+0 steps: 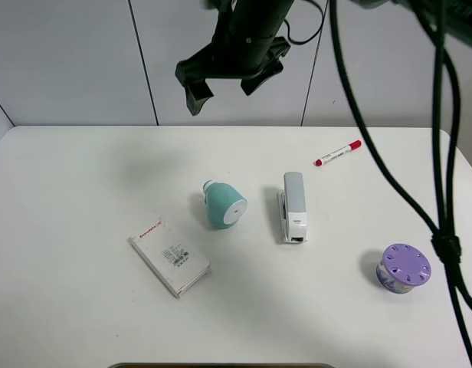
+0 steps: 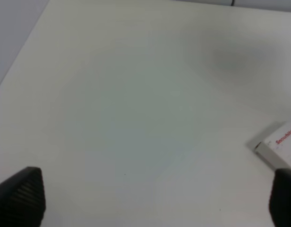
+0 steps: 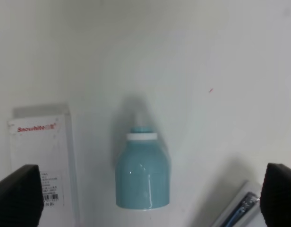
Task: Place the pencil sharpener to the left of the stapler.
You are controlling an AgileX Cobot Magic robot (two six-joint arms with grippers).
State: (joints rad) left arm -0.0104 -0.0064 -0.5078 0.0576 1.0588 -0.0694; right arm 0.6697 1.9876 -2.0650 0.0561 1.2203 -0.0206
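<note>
Left gripper (image 2: 155, 198): fingers spread wide, nothing between them, poised over bare desk (image 1: 67, 192). A corner of the white labelled box (image 1: 169, 255) shows at the edge of its wrist view.

White labelled box: lies flat at the front left, set at an angle and apart from everything else.

Pencil sharpener (image 1: 224, 205): lies on its side near the desk's middle, white round face turned toward the front and nub toward the back. It sits left of the stapler with a clear gap between them. Nothing touches it.

Right gripper (image 1: 223, 90): raised high above the sharpener, fingers spread, holding nothing.

Stapler (image 1: 293, 207): lies flat, its long axis running front to back.

Red-capped marker (image 1: 337, 153): lies behind and right of the stapler.

Purple holed container (image 1: 404, 267): stands at the front right, well apart.
</note>
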